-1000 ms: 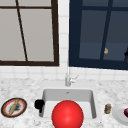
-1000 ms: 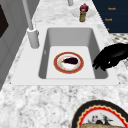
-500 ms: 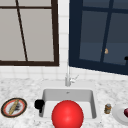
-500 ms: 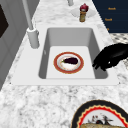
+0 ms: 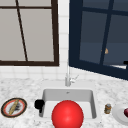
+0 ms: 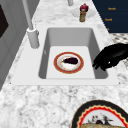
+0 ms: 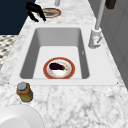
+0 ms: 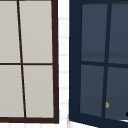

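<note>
Marble desk [image 6: 37,105] surrounds the sink [image 6: 71,33], where the left hand [image 6: 110,57] hovers over the front left rim, fingers loosely curled downward around nothing, with the plate [image 6: 68,62] lying inside the basin just beyond its fingertips.

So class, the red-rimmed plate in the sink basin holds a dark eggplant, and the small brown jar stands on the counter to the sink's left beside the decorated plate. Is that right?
One detail is wrong. The red-rimmed plate in the sink basin does hold a dark eggplant, but the small brown jar stands on the counter to the sink's right, next to a white plate. The front view shows it; the decorated plate lies on the left.
</note>
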Robot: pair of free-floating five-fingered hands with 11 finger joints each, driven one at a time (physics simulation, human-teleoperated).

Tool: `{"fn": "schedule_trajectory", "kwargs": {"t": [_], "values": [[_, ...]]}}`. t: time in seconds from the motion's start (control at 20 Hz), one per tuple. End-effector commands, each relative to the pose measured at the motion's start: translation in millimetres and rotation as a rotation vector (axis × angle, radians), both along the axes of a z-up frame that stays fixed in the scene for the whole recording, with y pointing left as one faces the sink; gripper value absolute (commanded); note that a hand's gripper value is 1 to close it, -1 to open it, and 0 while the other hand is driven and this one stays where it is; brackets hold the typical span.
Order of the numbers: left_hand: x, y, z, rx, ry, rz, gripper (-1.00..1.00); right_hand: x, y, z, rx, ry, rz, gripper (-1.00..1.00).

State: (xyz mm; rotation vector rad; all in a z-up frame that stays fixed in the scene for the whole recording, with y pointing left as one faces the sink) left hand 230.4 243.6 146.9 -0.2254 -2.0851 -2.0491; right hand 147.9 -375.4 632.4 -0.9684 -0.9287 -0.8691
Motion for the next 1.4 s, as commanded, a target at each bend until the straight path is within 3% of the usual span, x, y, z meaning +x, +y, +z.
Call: {"fn": "schedule_trajectory", "kwargs": {"t": [0.0,0.85,1.35], "values": [[0.0,0.0,0.0,0.0,0.0,0.0,0.0,-31.1,12.5,-25.2,-0.005,-0.006,0.001,1.0],[0.0,0.0,0.0,0.0,0.0,0.0,0.0,-104.3,77.3,-37.3,-0.036,-0.073,-0.215,1.0],[0.0,0.0,0.0,0.0,0.0,0.0,0.0,-143.1,133.7,-38.8,-0.043,-0.11,-0.365,1.0]]}}
